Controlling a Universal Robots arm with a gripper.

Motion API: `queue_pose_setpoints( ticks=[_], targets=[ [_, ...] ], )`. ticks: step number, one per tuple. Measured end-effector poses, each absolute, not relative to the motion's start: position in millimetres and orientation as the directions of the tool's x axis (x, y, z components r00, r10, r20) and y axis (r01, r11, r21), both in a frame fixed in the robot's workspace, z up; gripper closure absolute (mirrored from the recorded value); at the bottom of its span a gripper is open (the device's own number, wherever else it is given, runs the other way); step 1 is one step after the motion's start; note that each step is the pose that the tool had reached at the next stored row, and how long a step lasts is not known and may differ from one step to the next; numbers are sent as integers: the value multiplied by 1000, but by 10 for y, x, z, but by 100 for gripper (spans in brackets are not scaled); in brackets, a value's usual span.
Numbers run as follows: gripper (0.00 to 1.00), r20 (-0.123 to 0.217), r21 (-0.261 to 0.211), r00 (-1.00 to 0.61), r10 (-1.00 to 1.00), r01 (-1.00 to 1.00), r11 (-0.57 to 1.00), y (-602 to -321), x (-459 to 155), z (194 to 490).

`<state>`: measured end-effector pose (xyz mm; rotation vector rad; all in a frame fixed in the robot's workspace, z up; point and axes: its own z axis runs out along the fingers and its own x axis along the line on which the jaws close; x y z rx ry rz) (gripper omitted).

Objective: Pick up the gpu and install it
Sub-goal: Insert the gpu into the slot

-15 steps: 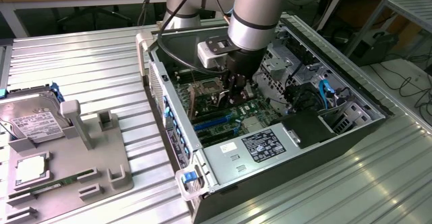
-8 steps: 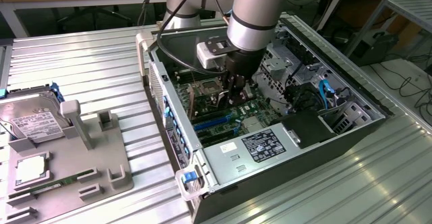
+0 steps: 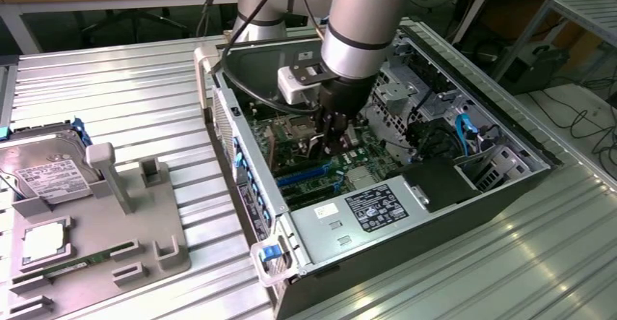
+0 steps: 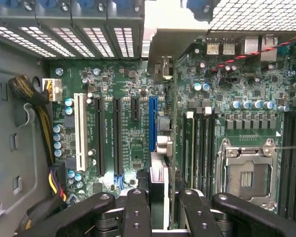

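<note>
Pick-up done: gripper (image 4: 160, 205) is closed narrow on the gpu (image 4: 164, 113), held edge-on inside the open computer case (image 3: 289, 222), card close beside the blue slot (image 4: 152, 123) on the motherboard (image 4: 118, 89). Seating not yet visibly complete

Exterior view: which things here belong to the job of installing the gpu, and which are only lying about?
Belong to the job:
- gpu, held edge-on in the gripper
- open computer case
- blue slot on the motherboard, close beside the card

Lying about:
- hard drive
- grey holder
- green memory stick
</note>
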<state>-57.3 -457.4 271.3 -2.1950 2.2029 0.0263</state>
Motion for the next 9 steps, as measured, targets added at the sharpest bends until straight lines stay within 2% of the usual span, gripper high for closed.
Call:
queue_pose_setpoints(
  ticks=[9],
  targets=[
    [72, -35, -10, -2, -999, -1000, 3, -4627, -650, 2649]
  ],
)
